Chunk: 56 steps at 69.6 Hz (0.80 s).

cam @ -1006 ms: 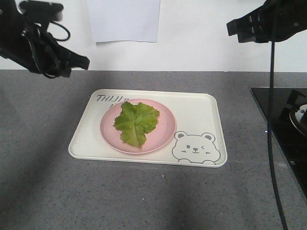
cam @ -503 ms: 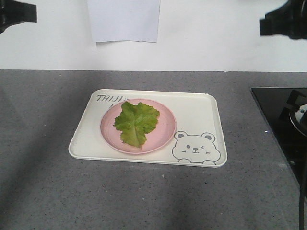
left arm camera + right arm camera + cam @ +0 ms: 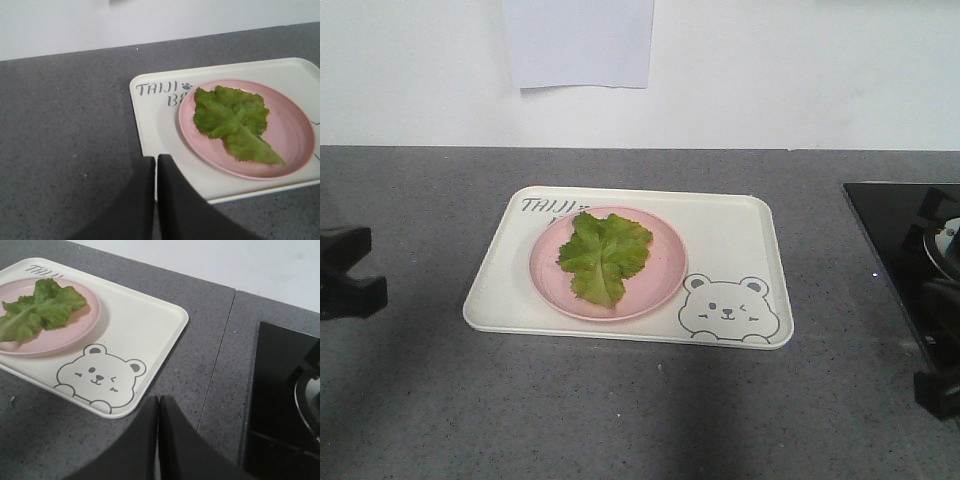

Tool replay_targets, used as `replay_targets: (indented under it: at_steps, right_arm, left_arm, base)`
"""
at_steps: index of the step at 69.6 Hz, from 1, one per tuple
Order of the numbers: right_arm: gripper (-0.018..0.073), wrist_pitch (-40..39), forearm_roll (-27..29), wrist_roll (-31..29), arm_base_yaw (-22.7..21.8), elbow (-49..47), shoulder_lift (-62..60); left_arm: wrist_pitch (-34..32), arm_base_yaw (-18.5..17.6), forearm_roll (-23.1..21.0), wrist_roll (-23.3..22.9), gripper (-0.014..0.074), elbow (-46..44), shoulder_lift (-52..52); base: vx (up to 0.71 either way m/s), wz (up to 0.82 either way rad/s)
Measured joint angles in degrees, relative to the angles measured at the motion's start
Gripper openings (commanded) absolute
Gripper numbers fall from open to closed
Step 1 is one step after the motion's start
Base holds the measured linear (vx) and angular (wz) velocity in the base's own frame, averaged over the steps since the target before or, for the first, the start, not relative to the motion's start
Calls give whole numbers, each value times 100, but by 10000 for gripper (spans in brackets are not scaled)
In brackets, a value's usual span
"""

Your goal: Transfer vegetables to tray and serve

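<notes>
Lying on pink plate (image 3: 650,285) in tray (image 3: 740,240), lettuce (image 3: 603,255) (unobstructed), both pincers (image 3: 156,170) (image 3: 158,407) closed, hob (image 3: 905,235) rightward.

A speckled dark grey countertop (image 3: 620,420) fills the lower scene and meets a plain white wall (image 3: 800,70) along a straight edge. 1 pale sheet of paper (image 3: 578,42) hangs flat on the wall. At the right, a glossy black cooktop (image 3: 905,250) sits flush in the counter. Soft shadows cross the counter's near part.

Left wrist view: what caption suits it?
Shut left gripper over the cream tray's corner; green lettuce leaf on round pink plate.
</notes>
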Motion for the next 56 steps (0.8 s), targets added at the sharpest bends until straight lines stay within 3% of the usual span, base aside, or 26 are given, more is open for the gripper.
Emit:
replay_targets:
  at_steps: [20,56]
  right_arm:
    - [-4,128,0,0,0,325,-597]
    - [-4,172,0,0,0,325,-597]
  left_arm:
    - [-487,0,-2,0,-8,395,-190]
    - [-493,0,-2,0,-8,395,-190]
  base:
    - [0,0]
    - [0,0]
